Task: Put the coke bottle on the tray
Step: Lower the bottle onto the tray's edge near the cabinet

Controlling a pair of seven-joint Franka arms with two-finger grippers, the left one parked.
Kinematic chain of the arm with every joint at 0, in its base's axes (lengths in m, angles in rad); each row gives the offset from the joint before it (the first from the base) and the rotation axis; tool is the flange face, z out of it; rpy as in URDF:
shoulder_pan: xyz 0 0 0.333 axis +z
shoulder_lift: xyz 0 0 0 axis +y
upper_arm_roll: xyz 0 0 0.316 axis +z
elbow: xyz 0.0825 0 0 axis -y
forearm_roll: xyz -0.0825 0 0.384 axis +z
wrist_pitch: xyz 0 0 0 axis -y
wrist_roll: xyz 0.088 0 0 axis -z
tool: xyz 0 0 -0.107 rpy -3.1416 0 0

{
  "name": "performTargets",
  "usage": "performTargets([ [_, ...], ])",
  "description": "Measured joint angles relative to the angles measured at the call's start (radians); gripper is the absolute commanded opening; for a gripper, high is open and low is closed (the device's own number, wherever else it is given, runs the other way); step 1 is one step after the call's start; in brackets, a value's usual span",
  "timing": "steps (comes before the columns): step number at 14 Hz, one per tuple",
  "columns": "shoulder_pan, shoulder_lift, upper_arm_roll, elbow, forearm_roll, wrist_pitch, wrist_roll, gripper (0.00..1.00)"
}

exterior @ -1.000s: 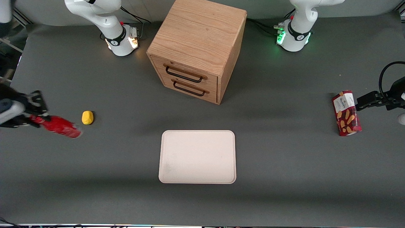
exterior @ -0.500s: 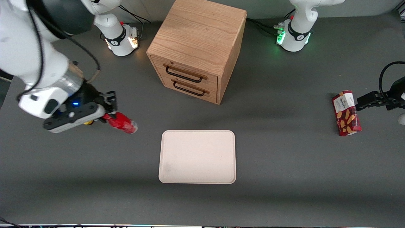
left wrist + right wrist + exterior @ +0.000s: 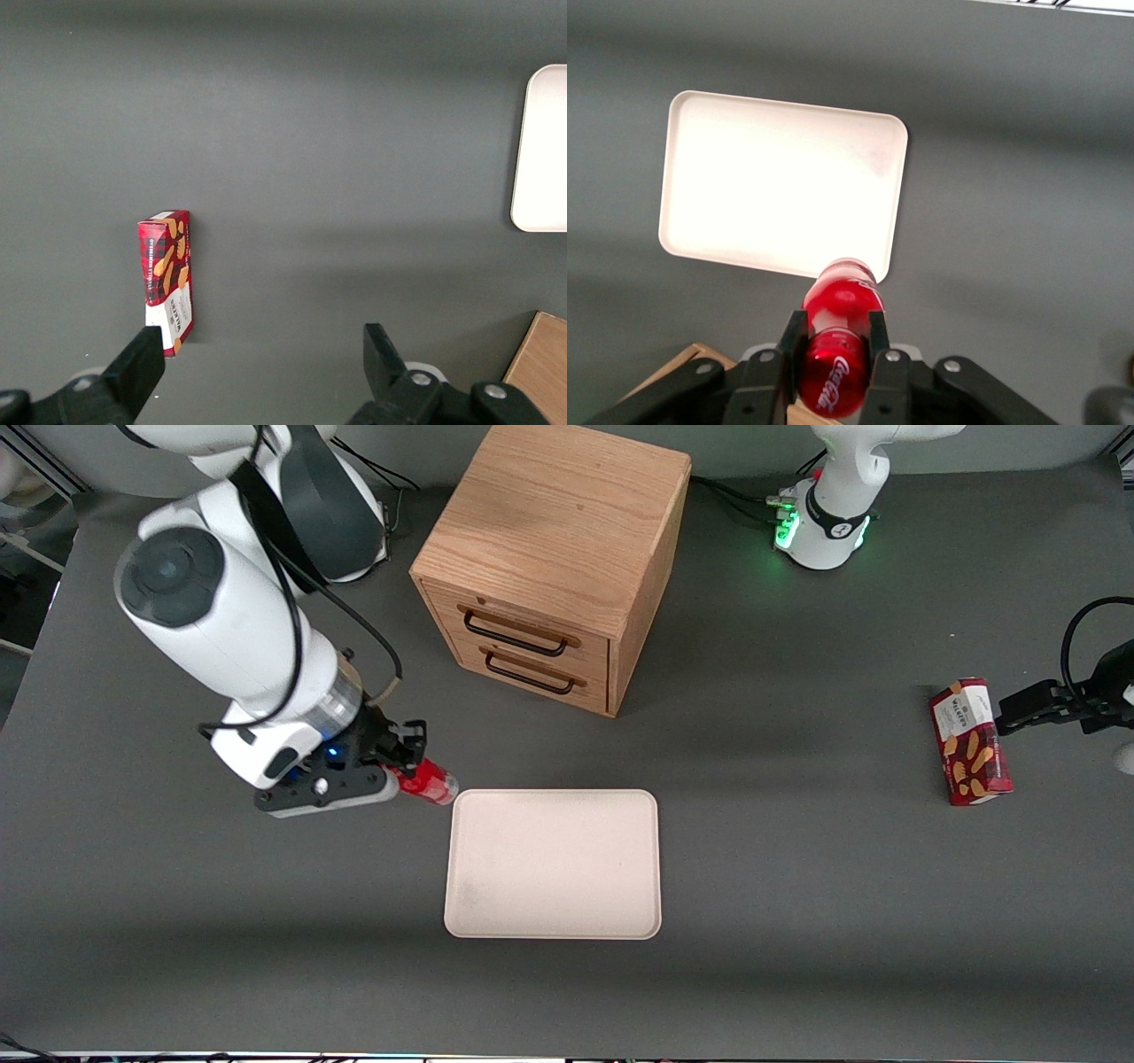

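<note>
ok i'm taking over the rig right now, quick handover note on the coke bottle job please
Gripper: shut on the coke bottle, carried off the table just beside the tray's corner nearest the working arm; its base points toward the tray.
Tray: flat on the table in front of the wooden drawer cabinet, nothing on it.
Done: bottle picked up and brought to the tray's edge.
Left: move it over the tray, lower it, open the fingers, withdraw.
Also there: red snack box toward the parked arm's end of the table, not part of the job.

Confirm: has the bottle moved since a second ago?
Yes. The bottle, held in the gripper, has travelled from the working arm's end to the tray corner.
</note>
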State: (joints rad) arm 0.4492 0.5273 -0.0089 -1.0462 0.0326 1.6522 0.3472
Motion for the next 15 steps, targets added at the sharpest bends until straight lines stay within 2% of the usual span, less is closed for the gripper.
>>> performTargets([
  [7,0.008,0.147,0.0,-0.016,-0.053,0.152,0.052,0.0],
  [11,0.008,0.195,-0.003,-0.084,-0.058,0.319,0.052,0.0],
  [15,0.008,0.235,-0.008,-0.127,-0.088,0.407,0.067,0.0],
])
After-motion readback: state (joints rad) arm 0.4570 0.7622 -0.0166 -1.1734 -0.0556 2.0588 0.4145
